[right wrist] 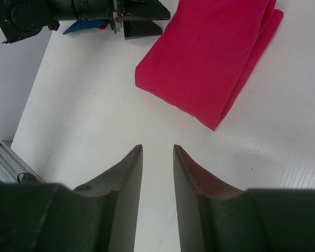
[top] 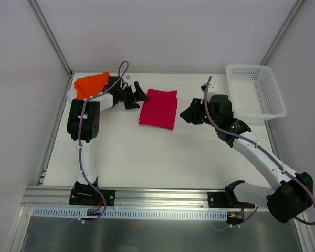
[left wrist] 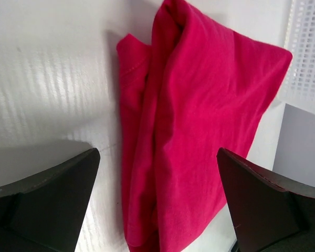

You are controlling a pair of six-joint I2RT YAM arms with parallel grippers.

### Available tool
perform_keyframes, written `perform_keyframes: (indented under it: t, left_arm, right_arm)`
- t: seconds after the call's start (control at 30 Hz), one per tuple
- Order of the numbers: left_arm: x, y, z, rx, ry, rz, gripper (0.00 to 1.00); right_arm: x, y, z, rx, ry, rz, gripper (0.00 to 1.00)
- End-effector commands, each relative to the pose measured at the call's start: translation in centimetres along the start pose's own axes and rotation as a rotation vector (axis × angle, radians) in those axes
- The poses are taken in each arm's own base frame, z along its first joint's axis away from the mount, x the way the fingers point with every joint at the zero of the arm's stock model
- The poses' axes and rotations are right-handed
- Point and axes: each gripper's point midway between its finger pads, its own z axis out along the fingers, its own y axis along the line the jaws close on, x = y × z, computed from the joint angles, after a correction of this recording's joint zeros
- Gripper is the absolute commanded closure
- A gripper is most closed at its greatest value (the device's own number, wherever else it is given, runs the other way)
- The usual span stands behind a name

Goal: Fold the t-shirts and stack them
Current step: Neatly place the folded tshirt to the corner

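A crimson-red t-shirt (top: pixel 158 108) lies folded into a rectangle on the white table, at the back middle. An orange t-shirt (top: pixel 91 84) sits bunched at the back left corner, behind the left arm. My left gripper (top: pixel 139 98) stands wide open at the red shirt's left edge. In the left wrist view the red shirt (left wrist: pixel 194 126) fills the space ahead of the left gripper (left wrist: pixel 157 157), not touching either finger. My right gripper (top: pixel 185 116) is just right of the shirt. In the right wrist view the right gripper (right wrist: pixel 157 148) is narrowly open over bare table, with the red shirt (right wrist: pixel 210 58) ahead.
A white mesh basket (top: pixel 254 92) stands at the back right corner, and its rim also shows as the basket (left wrist: pixel 307 58) in the left wrist view. The left arm (right wrist: pixel 84 13) shows at the top of the right wrist view. Grey walls enclose the table.
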Motion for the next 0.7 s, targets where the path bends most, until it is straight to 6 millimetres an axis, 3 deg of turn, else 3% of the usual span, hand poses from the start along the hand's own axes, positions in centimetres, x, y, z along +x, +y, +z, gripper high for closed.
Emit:
perform_keyframes:
  t: [0.0, 0.33, 0.47, 0.5, 0.6, 0.67]
  left_arm:
    - [3.8, 1.3, 0.5, 0.002, 0.094, -0.062, 0.01]
    - [8.1, 0.5, 2.5, 0.038, 0.174, -0.063, 0.01]
    - [9.3, 0.3, 3.2, 0.049, 0.198, -0.066, 0.16]
    - [9.6, 0.3, 3.4, 0.053, 0.206, -0.071, 0.29]
    - [10.3, 0.4, 3.7, 0.058, 0.22, -0.076, 0.54]
    - [10.5, 0.3, 3.6, 0.068, 0.219, -0.076, 0.63]
  right_arm:
    - [-0.7, 1.1, -0.3, -0.039, -0.028, 0.007, 0.67]
    - [-0.7, 1.2, -0.7, -0.046, -0.04, 0.014, 0.68]
    - [-0.8, 1.2, -0.8, -0.047, -0.045, 0.011, 0.68]
    - [-0.8, 1.2, -0.9, -0.043, -0.048, 0.013, 0.68]
    - [-0.8, 1.2, -1.0, -0.046, -0.05, 0.011, 0.68]
    - [-0.8, 1.2, -1.0, -0.044, -0.049, 0.013, 0.68]
